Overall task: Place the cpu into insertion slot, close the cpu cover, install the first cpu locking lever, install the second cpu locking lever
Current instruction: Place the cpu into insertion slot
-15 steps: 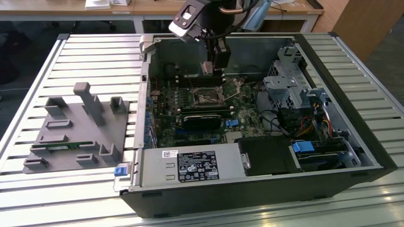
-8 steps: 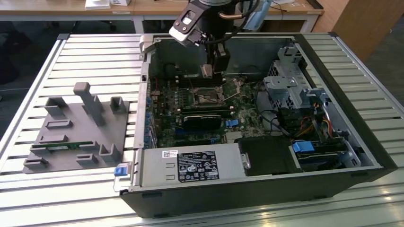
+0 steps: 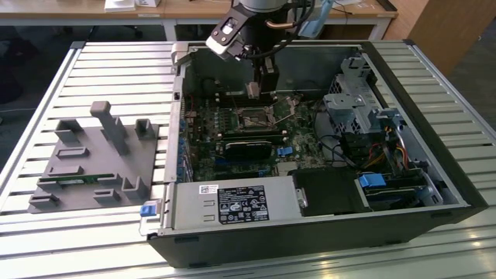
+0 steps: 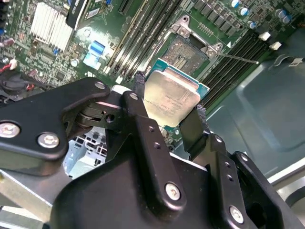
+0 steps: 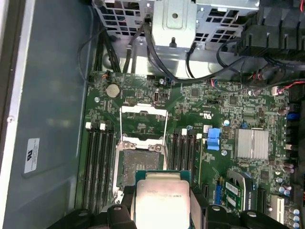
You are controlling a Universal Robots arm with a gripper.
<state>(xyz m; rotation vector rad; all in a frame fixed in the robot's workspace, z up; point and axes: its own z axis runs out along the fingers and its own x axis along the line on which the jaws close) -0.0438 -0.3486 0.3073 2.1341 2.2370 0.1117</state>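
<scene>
Jaws clenched on the chip (image 4: 172, 98), pinching two opposite edges (wise: it looks light, stiff, probably delicate underneath). It hangs clear of the open socket (image 4: 185, 47) just beyond the jaws' tips, not seated; the cover (image 5: 143, 110) stands flipped open.

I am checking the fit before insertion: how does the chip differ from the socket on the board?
The chip has a pale silvery top; the socket is dark inside. The chip is gripped in the hand above the board; the socket sits fixed on it, empty. Both are square and look alike in size.
</scene>
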